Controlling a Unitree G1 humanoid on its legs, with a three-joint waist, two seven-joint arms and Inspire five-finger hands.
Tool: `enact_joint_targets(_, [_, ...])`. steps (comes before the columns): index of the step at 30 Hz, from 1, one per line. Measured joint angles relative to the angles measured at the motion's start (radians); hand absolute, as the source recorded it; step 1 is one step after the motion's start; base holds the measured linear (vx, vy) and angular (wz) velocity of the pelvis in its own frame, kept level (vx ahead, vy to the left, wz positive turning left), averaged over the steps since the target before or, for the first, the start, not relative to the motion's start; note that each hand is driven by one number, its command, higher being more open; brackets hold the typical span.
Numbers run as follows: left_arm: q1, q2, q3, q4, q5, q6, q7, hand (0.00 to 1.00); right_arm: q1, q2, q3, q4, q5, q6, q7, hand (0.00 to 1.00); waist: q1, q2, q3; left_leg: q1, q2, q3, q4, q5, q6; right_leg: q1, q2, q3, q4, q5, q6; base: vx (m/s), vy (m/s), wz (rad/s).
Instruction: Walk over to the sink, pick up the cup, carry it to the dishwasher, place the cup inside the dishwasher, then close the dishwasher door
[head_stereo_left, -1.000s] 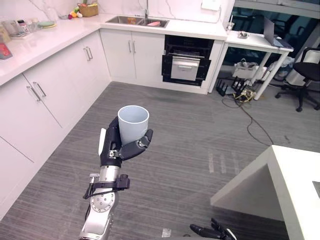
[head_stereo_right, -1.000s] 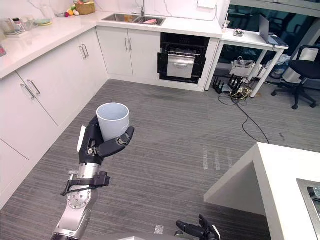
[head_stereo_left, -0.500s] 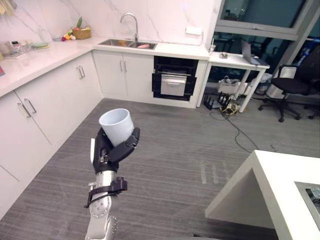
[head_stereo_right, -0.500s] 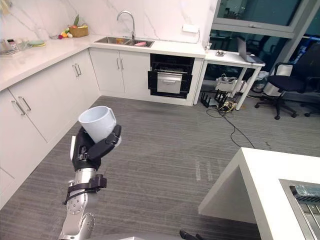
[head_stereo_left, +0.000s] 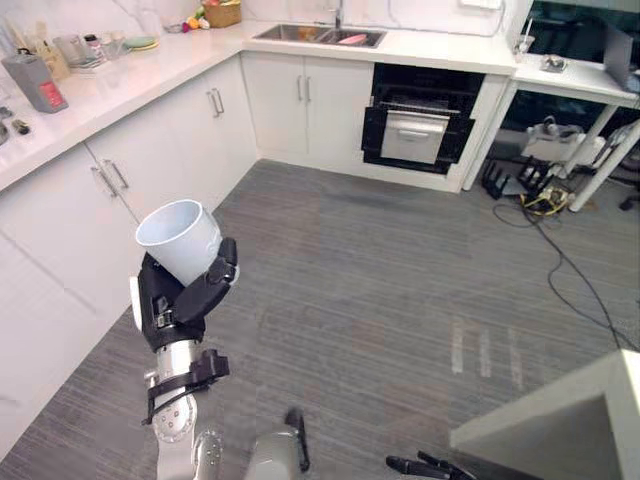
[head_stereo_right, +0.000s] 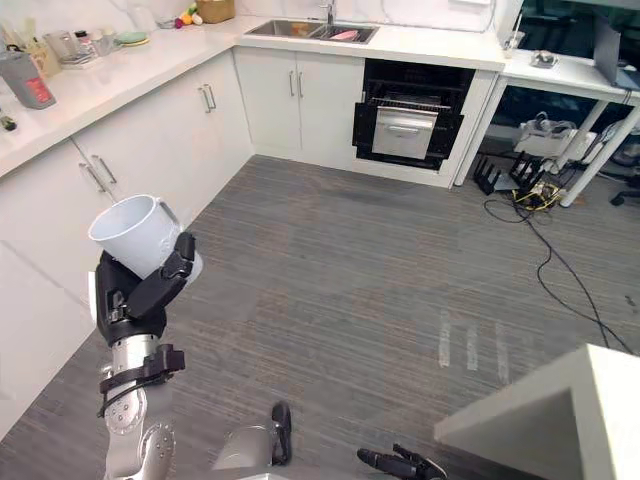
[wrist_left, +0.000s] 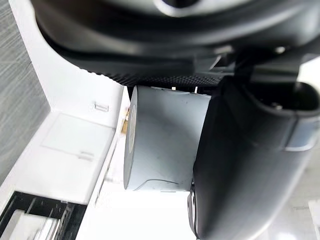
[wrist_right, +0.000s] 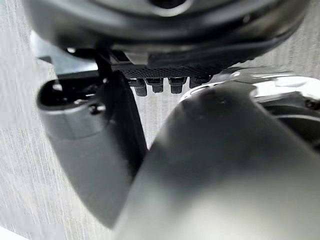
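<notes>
Smooth matt cup, smooth white cabinets, grey wood-grain floor

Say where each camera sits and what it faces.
Left eye view: on the head, looking down at the floor; left hand holds the cup.
Right eye view: beside it; right hand at lower edge.
Left wrist view: along the left hand, onto the cup.
Right wrist view: along the right hand, onto floor.
Both eye views share the cup.
</notes>
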Motion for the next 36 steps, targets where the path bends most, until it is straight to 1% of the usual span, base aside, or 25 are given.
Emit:
enact_joint_targets(1, [-0.002,-0.003,0.001,0.001,0.000,0.008,0.000,0.00,0.008,0.002,-0.003,0.008,0.000,-0.008,-0.010,1.00,-0.008,-0.014,-0.010,0.007,-0.042,0.012,0.029,-0.042,0.059,-0.001,-0.040,0.006,0.071,-0.017,0.005,0.46,0.151,0.15])
enact_joint_targets(3, [-0.015,0.002,-0.015,0.001,0.001,0.031,-0.002,0.00,0.018,0.006,-0.018,0.003,0.001,-0.017,-0.016,1.00,-0.019,-0.020,-0.024,0.034,-0.073,0.002,0.033,-0.073,0.071,-0.025,-0.069,0.008,0.188,-0.004,0.027,0.46,0.184,0.33])
enact_joint_targets(5, [-0.039,0.012,-0.037,-0.011,0.000,0.044,-0.005,0.00,0.026,0.021,-0.042,-0.002,0.003,-0.023,-0.027,1.00,-0.013,-0.035,-0.037,0.092,-0.101,-0.004,0.006,-0.103,0.085,-0.081,-0.104,0.009,0.382,0.042,0.094,0.43,0.187,0.23])
enact_joint_targets(6, [-0.051,0.022,-0.044,-0.023,0.000,0.046,-0.009,0.00,0.026,0.031,-0.056,-0.017,0.008,-0.040,-0.035,1.00,-0.012,-0.046,-0.033,0.154,-0.120,-0.015,-0.035,-0.118,0.091,-0.146,-0.135,0.013,0.555,0.129,0.148,0.40,0.144,0.19])
enact_joint_targets(7, [-0.058,0.035,-0.062,-0.026,0.005,0.045,-0.006,0.00,0.032,0.038,-0.062,-0.034,0.024,-0.054,-0.035,1.00,-0.025,-0.045,-0.035,0.221,-0.129,-0.034,-0.091,-0.122,0.099,-0.205,-0.142,0.025,0.708,0.184,0.136,0.40,0.121,0.23])
enact_joint_targets(9, [-0.074,0.045,-0.089,-0.026,0.015,0.044,-0.002,0.00,0.031,0.052,-0.060,-0.061,0.048,-0.068,-0.032,1.00,-0.036,-0.042,-0.035,0.322,-0.120,-0.063,-0.172,-0.107,0.098,-0.292,-0.106,0.019,0.854,0.118,0.081,0.43,0.032,0.33])
enact_joint_targets(10, [-0.097,0.046,-0.115,-0.024,0.015,0.044,-0.002,0.00,0.029,0.067,-0.062,-0.081,0.052,-0.074,-0.033,1.00,-0.043,-0.041,-0.034,0.386,-0.108,-0.086,-0.217,-0.106,0.098,-0.363,-0.069,-0.010,0.848,0.048,0.050,0.47,-0.042,0.37])
enact_joint_targets(13, [-0.144,0.038,-0.143,-0.020,0.012,0.046,-0.004,0.00,0.004,0.087,-0.063,-0.105,0.096,-0.076,-0.049,1.00,-0.079,-0.028,-0.026,0.451,-0.061,-0.135,-0.268,-0.122,0.075,-0.497,-0.011,-0.060,0.648,-0.003,-0.014,0.39,-0.127,0.49])
enact_joint_targets(14, [-0.156,0.038,-0.151,-0.019,0.012,0.047,-0.006,0.00,0.001,0.093,-0.063,-0.108,0.102,-0.072,-0.054,1.00,-0.086,-0.025,-0.024,0.456,-0.046,-0.148,-0.268,-0.132,0.067,-0.520,0.000,-0.058,0.566,0.005,-0.016,0.38,-0.207,0.59])
enact_joint_targets(16, [-0.186,0.038,-0.180,-0.019,0.011,0.061,-0.016,0.00,0.001,0.089,-0.072,-0.125,0.124,-0.038,-0.053,1.00,-0.090,-0.011,-0.015,0.469,0.011,-0.174,-0.240,-0.181,0.036,-0.556,0.034,-0.004,0.277,0.094,-0.015,0.42,-0.251,0.47])
enact_joint_targets(17, [-0.184,0.037,-0.203,-0.023,0.010,0.066,-0.024,0.00,0.012,0.080,-0.070,-0.131,0.128,-0.009,-0.053,1.00,-0.083,0.000,-0.009,0.480,0.063,-0.177,-0.177,-0.253,-0.003,-0.561,0.054,0.044,0.116,0.165,-0.016,0.49,-0.318,0.28])
enact_joint_targets(19, [-0.151,0.038,-0.202,-0.025,0.010,0.066,-0.035,0.00,0.041,0.091,-0.067,-0.160,0.132,-0.002,-0.058,1.00,-0.079,-0.007,-0.012,0.521,0.094,-0.161,-0.123,-0.328,-0.046,-0.552,0.046,0.057,0.092,0.180,-0.015,0.64,-0.394,0.02])
enact_joint_targets(20, [-0.100,0.029,-0.201,-0.023,0.009,0.061,-0.036,0.00,0.052,0.083,-0.049,-0.188,0.128,0.010,-0.062,1.00,-0.080,-0.003,-0.013,0.585,0.131,-0.125,-0.094,-0.381,-0.085,-0.543,0.046,0.031,0.154,0.296,-0.034,0.67,-0.389,-0.16])
enact_joint_targets(21, [-0.082,0.025,-0.208,-0.023,0.009,0.061,-0.038,0.00,0.052,0.077,-0.041,-0.195,0.128,0.015,-0.062,1.00,-0.083,0.001,-0.013,0.600,0.148,-0.108,-0.080,-0.383,-0.089,-0.548,0.050,0.021,0.201,0.323,-0.033,0.77,-0.484,-0.01])
enact_joint_targets(22, [-0.066,0.011,-0.239,-0.022,0.010,0.061,-0.048,0.00,0.051,0.065,-0.041,-0.213,0.129,0.023,-0.061,1.00,-0.084,0.019,-0.011,0.607,0.192,-0.083,-0.044,-0.372,-0.106,-0.575,0.066,-0.005,0.312,0.296,-0.041,0.57,-0.414,0.15])
enact_joint_targets(24, [-0.061,-0.015,-0.266,-0.023,0.012,0.061,-0.052,0.00,0.037,0.046,-0.038,-0.223,0.123,0.039,-0.059,1.00,-0.081,0.041,-0.009,0.579,0.230,-0.096,0.040,-0.328,-0.124,-0.586,0.097,-0.025,0.366,0.229,-0.065,0.53,-0.418,-0.01])
enact_joint_targets(26, [-0.043,-0.060,-0.264,-0.036,0.011,0.063,-0.044,0.00,0.034,0.027,-0.038,-0.253,0.109,0.094,-0.072,1.00,-0.076,0.081,0.010,0.462,0.282,-0.129,0.335,-0.165,-0.110,-0.528,0.143,-0.027,0.366,0.172,-0.091,0.48,-0.365,-0.21])
enact_joint_targets(27, [-0.020,-0.074,-0.264,-0.057,0.010,0.064,-0.043,0.00,0.043,0.017,-0.038,-0.280,0.109,0.126,-0.080,1.00,-0.079,0.097,0.018,0.341,0.318,-0.161,0.555,-0.005,-0.102,-0.470,0.169,-0.031,0.325,0.154,-0.104,0.44,-0.244,-0.04])
enact_joint_targets(28, [-0.012,-0.079,-0.272,-0.061,0.010,0.063,-0.044,0.00,0.053,0.009,-0.038,-0.286,0.107,0.139,-0.085,1.00,-0.078,0.111,0.022,0.247,0.345,-0.161,0.700,-0.017,-0.102,-0.410,0.189,-0.039,0.276,0.151,-0.110,0.37,-0.178,0.08])
enact_joint_targets(30, [-0.006,-0.071,-0.273,-0.053,0.012,0.061,-0.052,0.00,0.057,0.005,-0.031,-0.263,0.093,0.154,-0.096,1.00,-0.073,0.105,0.026,0.137,0.317,-0.131,0.760,-0.115,-0.081,-0.279,0.194,-0.050,0.160,0.154,-0.118,0.43,-0.160,0.16])
enact_joint_targets(32, [-0.007,-0.049,-0.273,-0.051,0.009,0.056,-0.060,0.00,0.054,-0.004,-0.014,-0.232,0.099,0.152,-0.098,1.00,-0.049,0.098,0.023,0.103,0.247,-0.051,0.558,-0.187,-0.077,-0.182,0.182,-0.044,0.072,0.172,-0.115,0.53,-0.101,0.00])
enact_joint_targets(33, [-0.009,-0.037,-0.271,-0.051,0.006,0.050,-0.070,0.00,0.044,-0.014,0.001,-0.213,0.101,0.150,-0.101,1.00,-0.041,0.097,0.024,0.094,0.191,-0.010,0.351,-0.205,-0.067,-0.141,0.173,-0.041,0.034,0.173,-0.112,0.50,0.003,-0.11])
enact_joint_targets(34, [-0.008,-0.032,-0.271,-0.050,0.000,0.044,-0.075,0.00,0.029,-0.016,0.010,-0.186,0.100,0.146,-0.103,1.00,-0.032,0.092,0.022,0.099,0.125,-0.010,0.098,-0.184,-0.060,-0.122,0.157,-0.028,0.010,0.171,-0.107,0.58,0.049,-0.20])
enact_joint_targets(35, [-0.009,-0.031,-0.272,-0.049,0.000,0.039,-0.075,0.00,0.017,-0.014,0.011,-0.180,0.101,0.142,-0.104,1.00,-0.027,0.086,0.021,0.100,0.093,-0.023,-0.016,-0.129,-0.043,-0.118,0.147,-0.019,0.000,0.167,-0.100,0.37,0.063,-0.48])
enact_joint_targets(36, [-0.007,-0.030,-0.270,-0.038,0.000,0.033,-0.073,0.00,-0.009,-0.008,0.003,-0.158,0.101,0.132,-0.106,1.00,-0.025,0.071,0.022,0.131,0.047,-0.057,-0.160,-0.012,-0.044,-0.104,0.128,0.011,-0.018,0.166,-0.085,0.55,0.131,-0.47])
